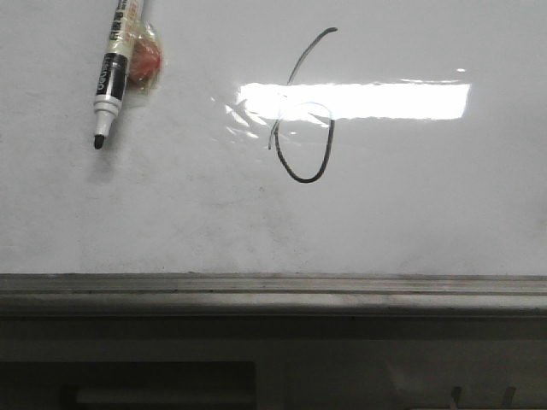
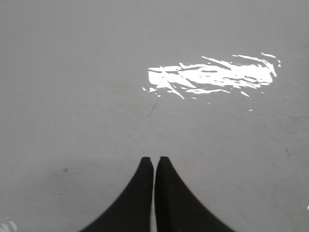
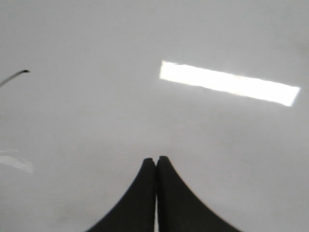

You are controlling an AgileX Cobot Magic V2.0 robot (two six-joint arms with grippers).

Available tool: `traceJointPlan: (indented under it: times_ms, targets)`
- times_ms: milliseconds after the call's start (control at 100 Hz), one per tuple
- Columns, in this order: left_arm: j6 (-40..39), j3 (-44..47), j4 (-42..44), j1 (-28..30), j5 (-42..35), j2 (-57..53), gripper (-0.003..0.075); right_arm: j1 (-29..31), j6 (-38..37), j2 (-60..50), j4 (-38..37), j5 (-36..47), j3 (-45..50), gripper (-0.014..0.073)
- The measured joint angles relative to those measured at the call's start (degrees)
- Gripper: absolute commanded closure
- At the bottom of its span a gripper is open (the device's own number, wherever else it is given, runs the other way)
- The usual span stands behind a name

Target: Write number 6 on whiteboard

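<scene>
Black looped number 6 [image 1: 301,111] on glossy whiteboard [image 1: 410,205].

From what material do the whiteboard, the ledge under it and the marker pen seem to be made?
The whiteboard looks like a smooth coated panel with a glossy finish: it mirrors a bright rectangular glare, and faint grey smudges show on it. The ledge seems to be grey metal, dull and brushed-looking, with long straight ridges. The marker pen appears to be plastic, black and white, with a printed label and a dark tip.

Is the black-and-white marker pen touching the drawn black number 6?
Apart. The front view shows the marker pen lying left of the number 6, bare whiteboard between them.
</scene>
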State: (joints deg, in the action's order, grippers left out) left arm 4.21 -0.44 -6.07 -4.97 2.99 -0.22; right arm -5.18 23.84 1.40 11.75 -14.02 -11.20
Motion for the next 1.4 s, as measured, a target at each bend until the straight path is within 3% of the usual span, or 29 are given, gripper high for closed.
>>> traceJointPlan:
  times_ms: [90,280,1400]
  targets:
    - [0.00,0.00,0.00,0.00,0.00,0.00,0.0740,0.00,-8.50,0.00,-10.52,4.07,3.76,0.0647]
    - [0.00,0.00,0.00,0.00,0.02,0.00,0.0740,0.00,-12.50,-1.62,-15.70,6.39,11.57,0.0647]
    - [0.00,0.00,0.00,0.00,0.25,0.00,0.0740,0.00,-13.14,-2.00,-16.28,7.53,11.71,0.0647]
